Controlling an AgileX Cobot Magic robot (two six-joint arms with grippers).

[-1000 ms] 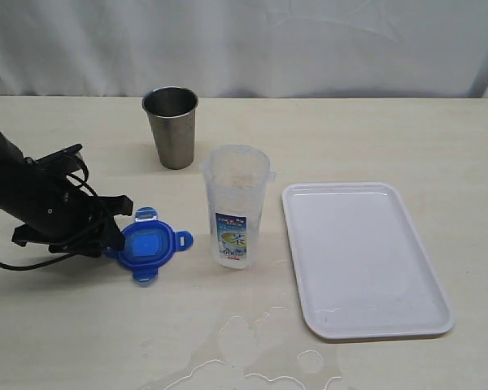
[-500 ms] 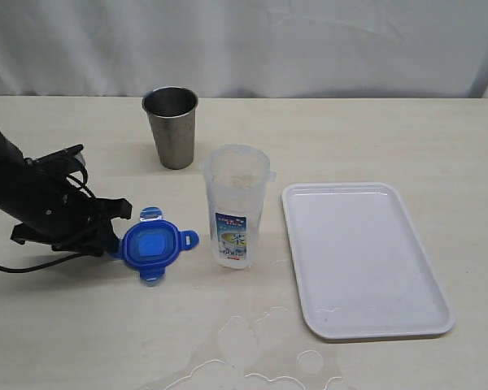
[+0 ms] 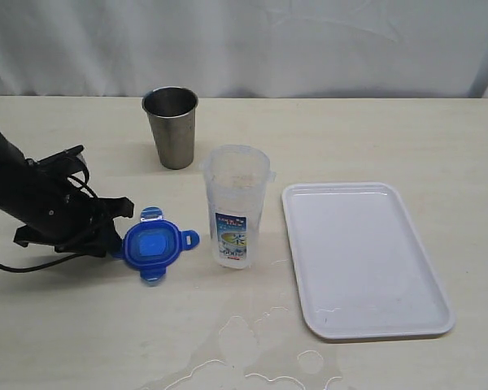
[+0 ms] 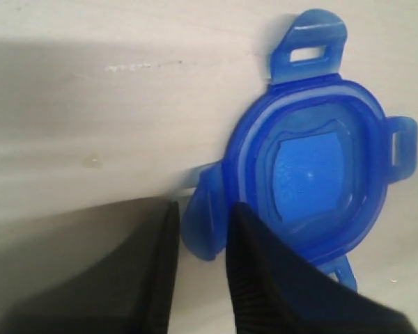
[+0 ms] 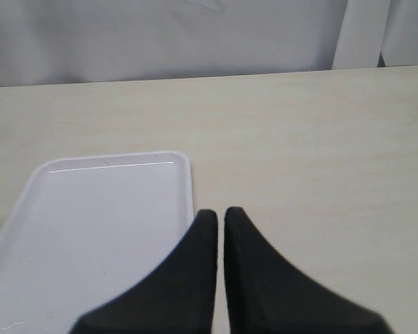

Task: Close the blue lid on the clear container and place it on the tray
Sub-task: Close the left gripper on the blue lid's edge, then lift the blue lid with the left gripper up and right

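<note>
The blue lid (image 3: 153,245) lies flat on the table, just left of the clear container (image 3: 236,207), which stands upright and uncovered. My left gripper (image 3: 118,242) comes in low from the left. In the left wrist view its fingers stand apart on either side of one snap flap of the blue lid (image 4: 313,174), so the left gripper (image 4: 203,209) is not yet shut on that flap. The white tray (image 3: 366,256) lies to the right of the container with nothing on it. My right gripper (image 5: 216,211) is shut on nothing, above the table beside the tray (image 5: 104,229); the exterior view does not show it.
A steel cup (image 3: 172,126) stands behind the container, toward the back. A puddle of spilled water (image 3: 252,349) spreads over the front of the table, between the container and the tray's near corner. A white curtain closes off the back.
The left gripper and the blue lid have shifted a little to the right, toward the container. The container, cup and tray have not moved.
</note>
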